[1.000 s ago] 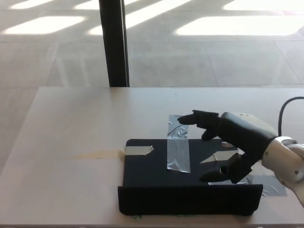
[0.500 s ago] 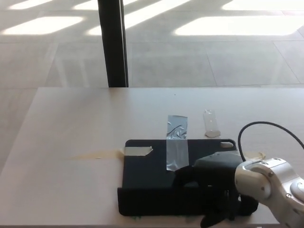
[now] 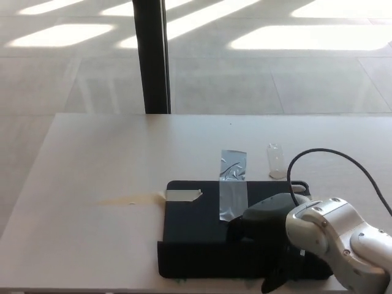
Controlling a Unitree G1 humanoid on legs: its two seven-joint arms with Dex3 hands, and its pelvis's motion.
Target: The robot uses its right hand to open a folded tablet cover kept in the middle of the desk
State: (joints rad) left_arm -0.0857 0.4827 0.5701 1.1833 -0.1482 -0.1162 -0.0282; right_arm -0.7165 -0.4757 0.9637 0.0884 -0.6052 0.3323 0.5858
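I see right hand (image 3: 269,236) has dropped from over the cover (image 3: 196,229) to its near flap at 5 o'clock | grip: cannot tell | cover mid-desk (image 3: 98,159), taped, still folded | lift is next, I think

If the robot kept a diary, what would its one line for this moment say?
phase: reaching to open | right hand: on near edge of tablet cover, grip unclear | cover: folded, taped to desk | left hand: not in view
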